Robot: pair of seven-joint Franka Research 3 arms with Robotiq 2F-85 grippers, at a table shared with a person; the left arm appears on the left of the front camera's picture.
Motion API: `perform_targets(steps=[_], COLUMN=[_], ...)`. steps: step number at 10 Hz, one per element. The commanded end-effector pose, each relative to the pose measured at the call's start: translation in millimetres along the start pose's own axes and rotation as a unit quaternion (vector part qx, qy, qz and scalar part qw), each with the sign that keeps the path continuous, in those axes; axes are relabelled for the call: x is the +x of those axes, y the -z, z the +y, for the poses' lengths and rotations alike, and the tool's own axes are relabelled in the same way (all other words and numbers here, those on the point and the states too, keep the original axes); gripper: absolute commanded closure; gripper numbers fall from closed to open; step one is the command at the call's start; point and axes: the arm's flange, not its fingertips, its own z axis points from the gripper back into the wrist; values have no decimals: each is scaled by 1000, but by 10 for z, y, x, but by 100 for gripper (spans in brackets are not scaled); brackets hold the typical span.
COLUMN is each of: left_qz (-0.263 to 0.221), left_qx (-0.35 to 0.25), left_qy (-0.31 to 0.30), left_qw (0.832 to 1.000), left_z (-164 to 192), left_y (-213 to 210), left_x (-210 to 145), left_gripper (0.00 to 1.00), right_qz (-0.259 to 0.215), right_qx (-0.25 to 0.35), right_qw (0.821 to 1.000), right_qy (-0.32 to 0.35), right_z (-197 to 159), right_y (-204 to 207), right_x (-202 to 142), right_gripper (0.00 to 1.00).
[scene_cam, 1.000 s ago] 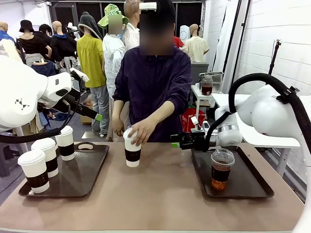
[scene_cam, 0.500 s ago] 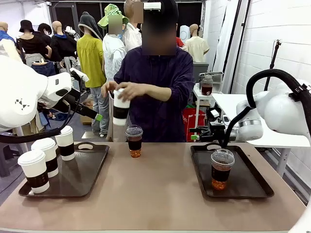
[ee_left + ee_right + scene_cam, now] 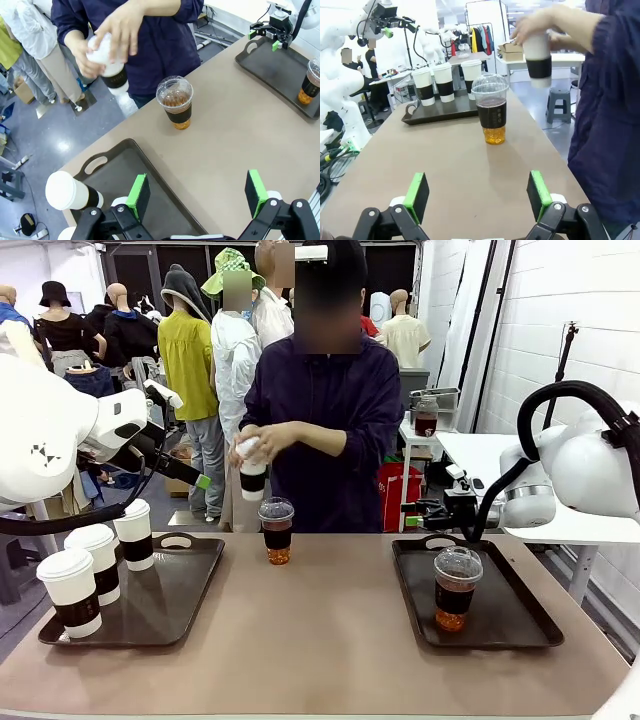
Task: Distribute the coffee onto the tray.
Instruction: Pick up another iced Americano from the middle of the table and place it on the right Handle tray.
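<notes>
Left wrist view: left claw [image 3: 197, 186] agape

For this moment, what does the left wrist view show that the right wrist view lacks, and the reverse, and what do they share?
Left wrist, not right wrist: the right tray carrying a clear cup. Right wrist, not left wrist: a rack of clothes beyond the table. Both: the second clear cup on the bare table, the white cup in the person's hands, and the left tray.
</notes>
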Motion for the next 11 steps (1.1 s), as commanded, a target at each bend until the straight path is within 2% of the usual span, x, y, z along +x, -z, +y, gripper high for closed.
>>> perform_targets(steps=[1, 9, 11], left_qz=[-1, -1, -1], left_qx=[-2, -2, -2], left_qy=[-1, -1, -1], left_qw=[1000, 1000, 1000], left_z=[16, 16, 16], left_y=[1, 1, 1], left_x=[-7, -7, -7], left_gripper=[0, 0, 0], right_qz=[-3, 0, 1], right_qx=[-1, 0, 0], right_qw=[1000, 1000, 1000], right_qy=[-2, 0, -6], right_z=[-4, 0, -66], right_y=[22, 4, 201], right_x=[7, -1, -12], right_gripper=[0, 0, 0])
